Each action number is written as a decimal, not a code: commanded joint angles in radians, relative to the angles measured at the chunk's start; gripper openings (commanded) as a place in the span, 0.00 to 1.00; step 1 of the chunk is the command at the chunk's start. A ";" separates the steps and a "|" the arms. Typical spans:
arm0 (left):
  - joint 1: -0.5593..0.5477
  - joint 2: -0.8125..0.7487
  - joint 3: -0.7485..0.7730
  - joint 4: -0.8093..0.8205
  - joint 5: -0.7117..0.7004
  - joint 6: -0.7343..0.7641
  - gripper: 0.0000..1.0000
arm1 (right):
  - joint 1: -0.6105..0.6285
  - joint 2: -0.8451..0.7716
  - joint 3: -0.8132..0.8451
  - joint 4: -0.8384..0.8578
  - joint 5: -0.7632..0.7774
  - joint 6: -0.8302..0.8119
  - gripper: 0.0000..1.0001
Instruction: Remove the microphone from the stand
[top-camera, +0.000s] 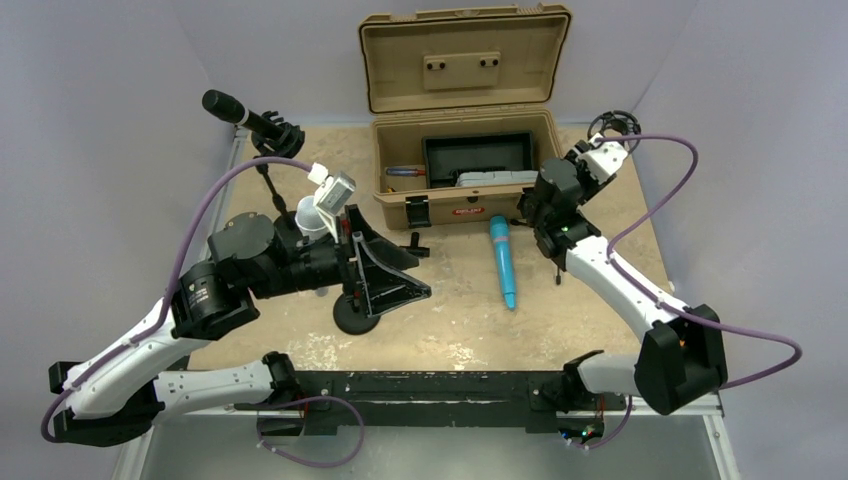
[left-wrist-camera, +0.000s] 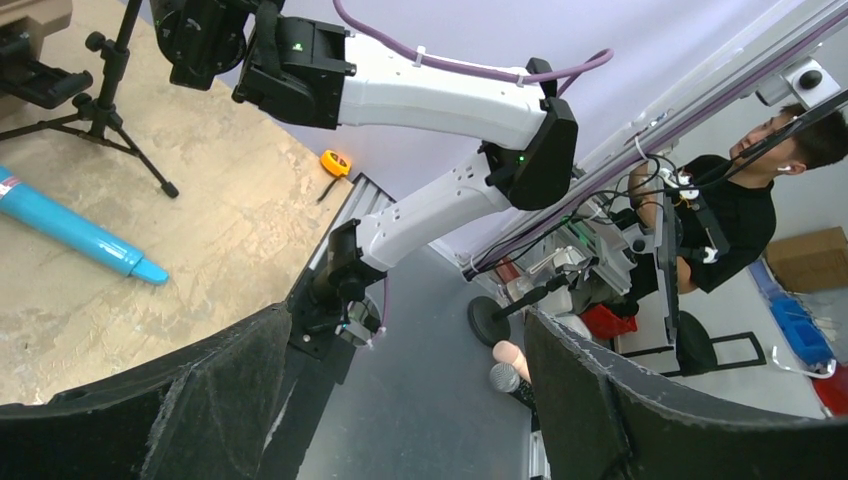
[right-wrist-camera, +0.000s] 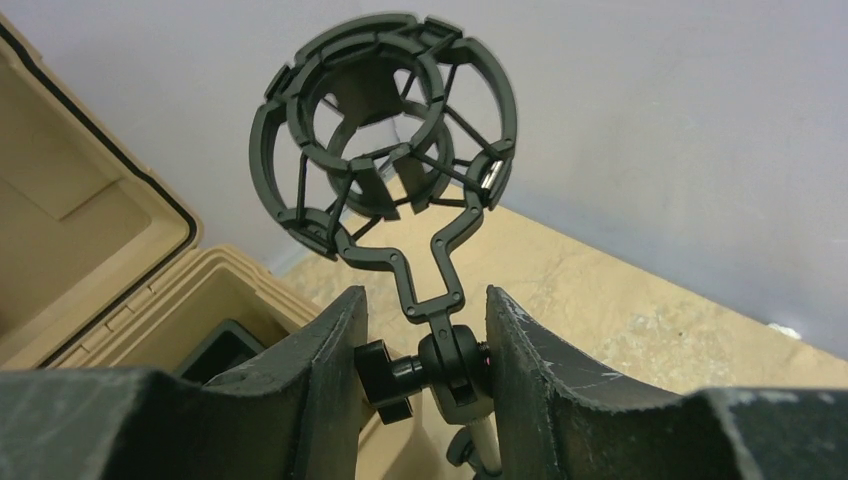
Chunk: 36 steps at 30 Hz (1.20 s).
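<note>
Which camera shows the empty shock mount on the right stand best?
Right wrist: the shock mount fills the frame, empty, above the right gripper clamping its swivel joint. Top external shows it small and distant; left wrist catches only the stand's legs.

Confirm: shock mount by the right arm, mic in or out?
Out. The shock mount is empty; the wall shows through its rings.
</note>
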 joint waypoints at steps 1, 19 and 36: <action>0.003 -0.029 -0.041 0.061 -0.004 -0.001 0.84 | 0.018 0.077 -0.108 -0.242 0.012 0.244 0.00; 0.003 -0.077 -0.100 0.070 -0.020 0.000 0.84 | 0.023 -0.115 -0.077 -0.321 -0.235 0.271 0.64; 0.004 -0.057 -0.060 0.059 -0.025 0.038 0.86 | 0.022 -0.280 0.291 -0.542 -0.493 0.114 0.77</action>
